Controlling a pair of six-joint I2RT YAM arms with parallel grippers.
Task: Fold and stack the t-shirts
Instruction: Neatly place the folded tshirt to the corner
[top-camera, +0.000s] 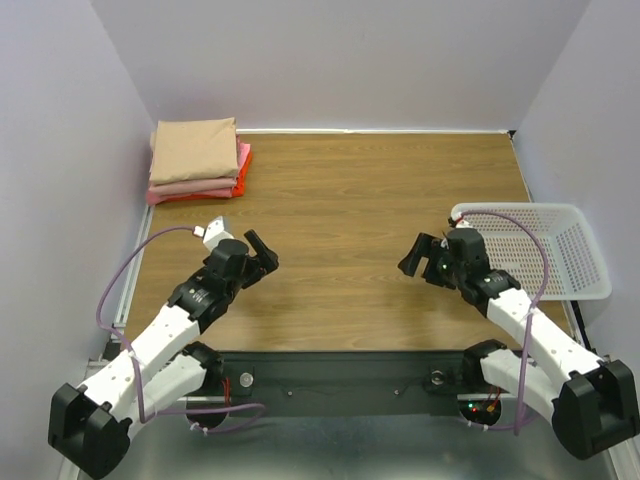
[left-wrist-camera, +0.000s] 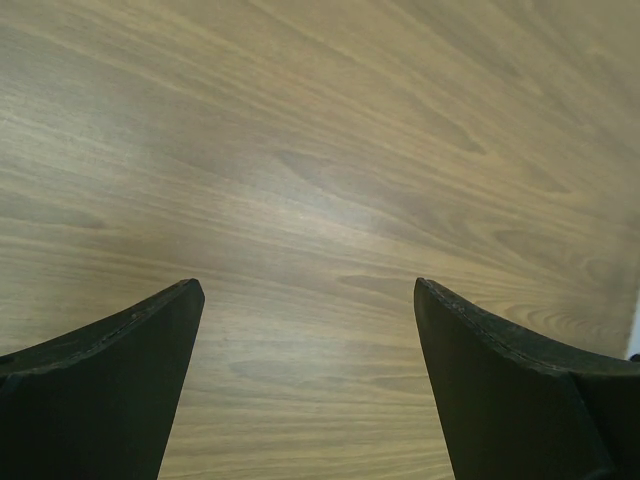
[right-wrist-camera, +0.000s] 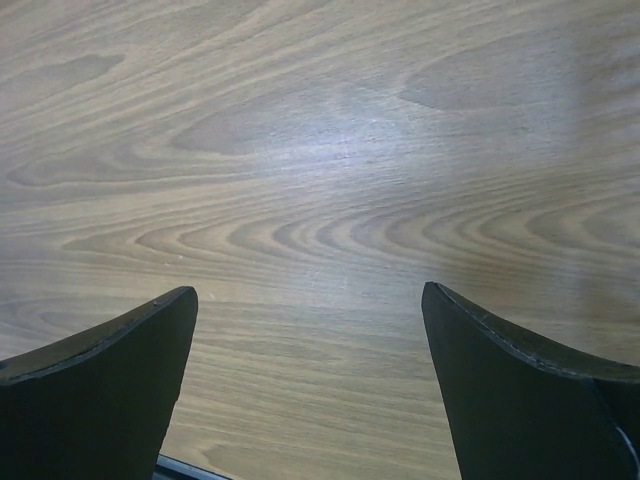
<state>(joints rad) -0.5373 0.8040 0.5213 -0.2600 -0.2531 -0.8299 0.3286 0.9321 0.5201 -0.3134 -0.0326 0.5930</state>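
Cloth t-shirts (top-camera: 197, 160) lie stacked, well apart from both arms' fingers (top-camera: 262, 246).

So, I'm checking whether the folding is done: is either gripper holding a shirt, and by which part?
Nothing is held. The left gripper and right gripper are open over the table; the shirts lie stacked far left.

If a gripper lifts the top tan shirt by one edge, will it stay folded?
Probably not: the tan shirt looks like soft cloth, so it would likely droop and open. Pushed sideways, it may slide over the pink shirts beneath or drag them along, since it rests on them.
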